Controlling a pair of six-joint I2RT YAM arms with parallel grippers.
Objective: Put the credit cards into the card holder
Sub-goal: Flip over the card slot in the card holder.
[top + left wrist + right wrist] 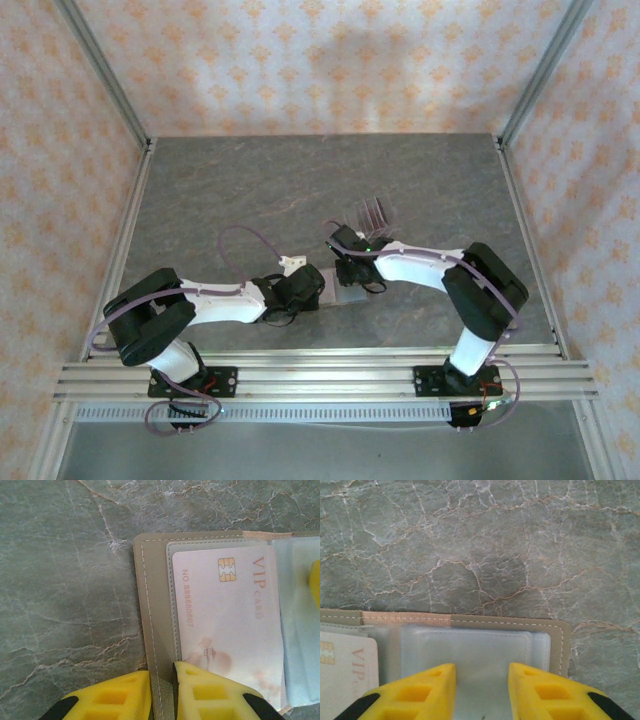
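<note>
The card holder (343,297) lies open on the table between the two arms, tan border (152,605) around clear sleeves. A pale VIP credit card (225,615) sits inside the left sleeve, and its edge is also in the right wrist view (345,675). My left gripper (162,676) is part open at the holder's tan left edge (318,290). My right gripper (481,675) hovers over the holder's right sleeves (470,650), jaws apart with nothing seen held; one of its fingertips (315,585) reaches into the left wrist view. More credit cards (371,211) stand dark and edge-on in a rack behind.
The clear slotted rack (384,214) stands just behind the right gripper (352,278). Grey marble tabletop (250,190) stretches behind and to both sides. Metal frame rails (320,372) run along the near edge, patterned walls around.
</note>
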